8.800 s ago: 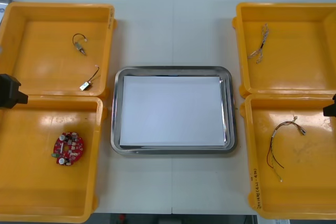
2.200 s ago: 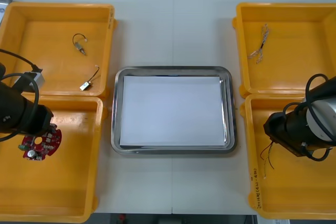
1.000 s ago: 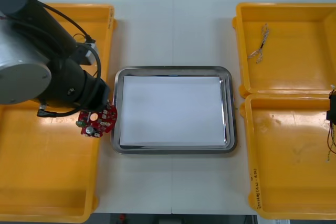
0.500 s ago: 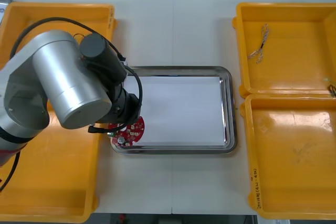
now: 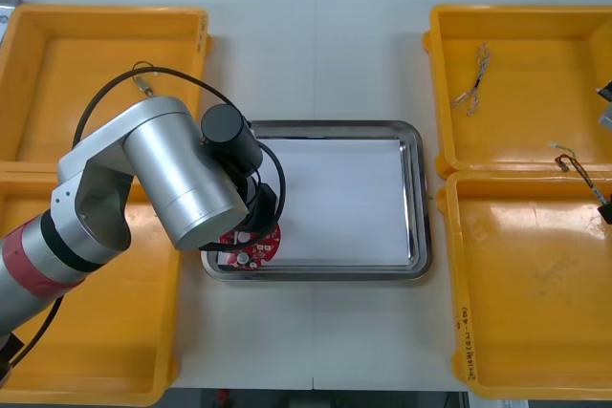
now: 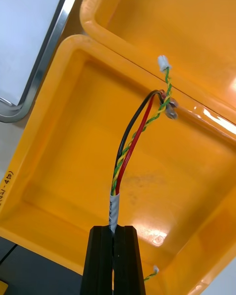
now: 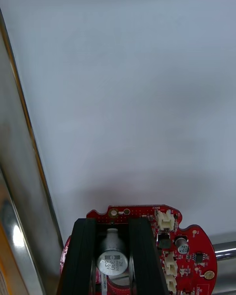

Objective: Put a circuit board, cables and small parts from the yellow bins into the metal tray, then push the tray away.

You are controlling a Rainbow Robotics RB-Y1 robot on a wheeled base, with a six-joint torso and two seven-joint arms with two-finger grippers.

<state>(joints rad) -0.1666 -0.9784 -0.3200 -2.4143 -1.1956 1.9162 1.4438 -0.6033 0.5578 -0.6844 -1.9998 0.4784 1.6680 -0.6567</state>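
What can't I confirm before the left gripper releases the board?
- Front view: the left arm covers part of the circuit board and the metal tray's far-left corner.
- Left wrist view: the left gripper and board hide whether the board touches the tray.
- Front view: the right edge cuts off the right gripper holding the cables.
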